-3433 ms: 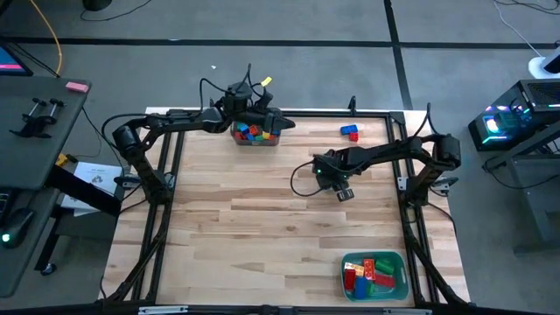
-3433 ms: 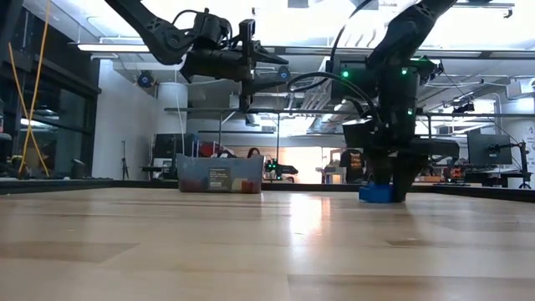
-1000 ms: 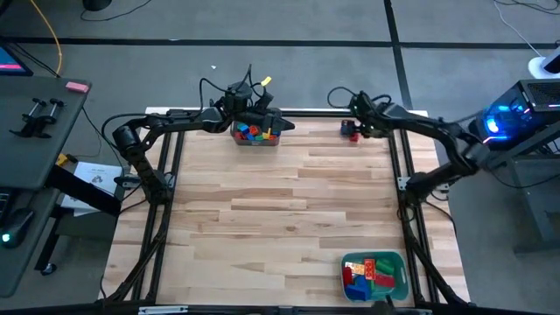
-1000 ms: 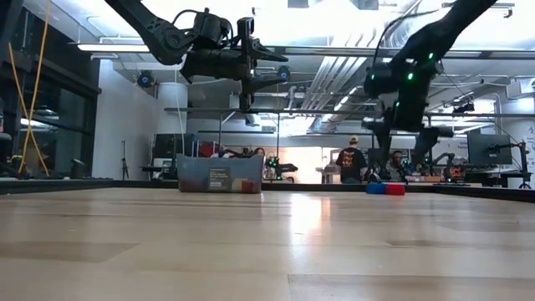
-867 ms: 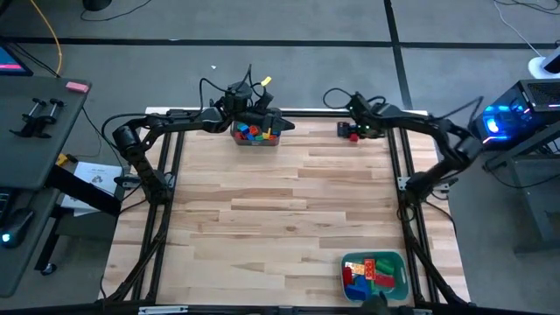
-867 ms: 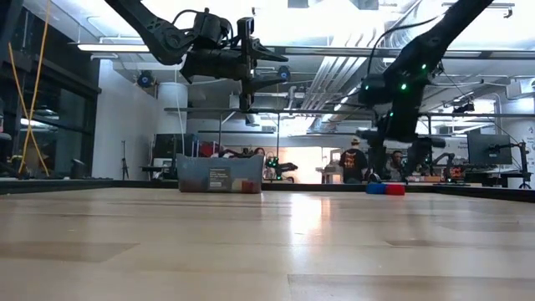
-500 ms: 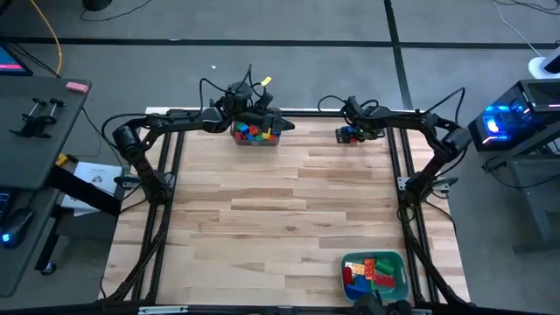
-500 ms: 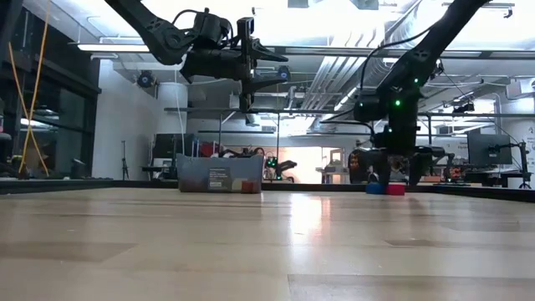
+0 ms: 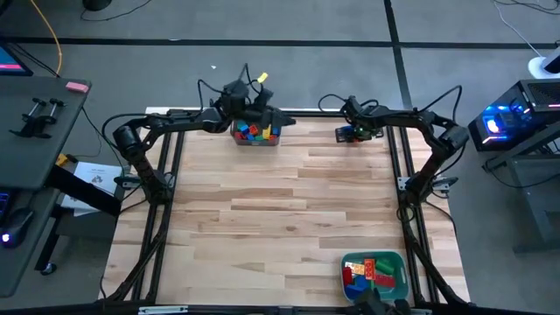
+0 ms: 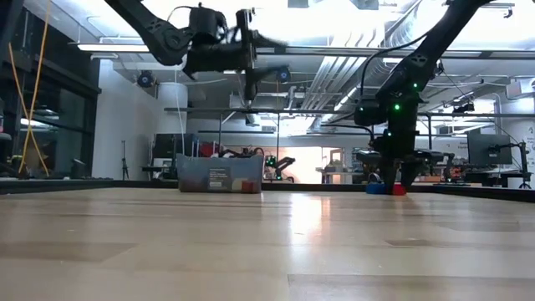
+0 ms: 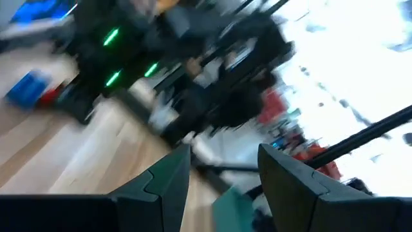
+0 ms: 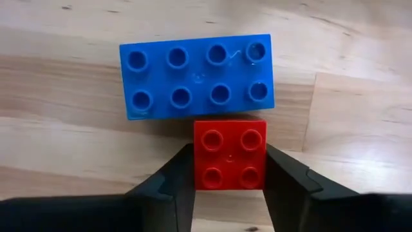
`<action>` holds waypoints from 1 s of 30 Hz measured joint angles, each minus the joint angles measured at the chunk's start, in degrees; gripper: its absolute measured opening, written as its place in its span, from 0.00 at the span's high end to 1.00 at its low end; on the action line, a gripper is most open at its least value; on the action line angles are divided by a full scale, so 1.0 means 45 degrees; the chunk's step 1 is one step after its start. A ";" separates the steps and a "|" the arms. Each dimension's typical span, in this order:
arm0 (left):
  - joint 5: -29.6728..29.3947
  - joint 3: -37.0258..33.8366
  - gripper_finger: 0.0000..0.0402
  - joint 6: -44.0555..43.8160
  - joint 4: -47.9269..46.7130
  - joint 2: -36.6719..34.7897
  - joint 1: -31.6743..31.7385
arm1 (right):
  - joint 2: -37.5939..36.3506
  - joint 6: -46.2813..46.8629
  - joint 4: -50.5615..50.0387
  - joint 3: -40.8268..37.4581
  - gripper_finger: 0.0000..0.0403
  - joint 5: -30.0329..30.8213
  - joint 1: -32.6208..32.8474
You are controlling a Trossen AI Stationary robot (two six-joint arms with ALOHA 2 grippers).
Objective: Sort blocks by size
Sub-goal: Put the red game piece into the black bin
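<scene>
A short red block (image 12: 230, 154) lies on the table at the far right, one side against the long side of a longer blue block (image 12: 196, 76). My right gripper (image 12: 230, 174) is down over them (image 9: 348, 134), shut on the red one. My left gripper (image 9: 278, 118) hovers open and empty above the dark grey bin (image 9: 254, 133), which holds several mixed blocks. In the low view it is high over the bin (image 10: 219, 173). The teal tray (image 9: 374, 274) at the near right holds several red and green blocks. My right gripper pinches the red block by two opposite sides (image 12: 198, 161) between its two fingers (image 12: 174, 183). The fingers come from above, pointing down. The block sits studs up on the table, still against the blue block.
A black frame with cables runs around the table's edges. The bare wooden table top (image 9: 280, 201) lies between the bin, the two far-right blocks and the teal tray. People and desks show in the room behind the table.
My right gripper has gone toward the table's far edge, to the two blocks, and shut on the red one. My left gripper has shifted a little above the bin and shows blurred.
</scene>
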 joint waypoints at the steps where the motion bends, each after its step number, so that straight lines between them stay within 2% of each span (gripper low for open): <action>1: 0.0005 0.0001 0.58 -0.0394 0.0780 0.0000 0.0040 | 0.0000 -0.0015 -0.0014 0.0004 0.67 0.0076 0.0047; 6: 0.0041 0.0001 0.58 -0.2816 0.6158 -0.0005 0.0440 | -0.0107 -0.0299 -0.0015 -0.0004 0.66 -0.0203 0.0113; 10: 0.0039 0.0002 0.58 -0.5490 1.0501 -0.0153 0.0955 | -0.0967 -0.0490 -0.0137 -0.0035 0.66 -0.0707 0.0644; 14: 0.0039 0.0006 0.58 -0.6799 1.3015 -0.0516 0.1391 | -0.2453 0.0092 0.0800 -0.0035 0.66 -0.0913 0.1831; 18: 0.0027 0.0012 0.58 -0.6485 1.2862 -0.0845 0.1473 | -0.3118 0.1079 0.4563 -0.0011 0.66 -0.1891 0.3345; 23: -0.0068 0.0015 0.58 -0.5860 1.1270 -0.0838 0.1111 | -0.1982 0.2934 0.9236 0.0018 0.66 -0.1941 0.4567; 27: -0.0068 0.0015 0.58 -0.5341 0.9589 -0.0816 0.0674 | -0.0106 0.3369 0.9761 0.1179 0.66 -0.2705 0.5031; 30: -0.0068 0.0015 0.58 -0.5064 0.9183 -0.0816 0.0345 | 0.1292 0.2932 0.9858 0.2656 0.66 -0.3258 0.5246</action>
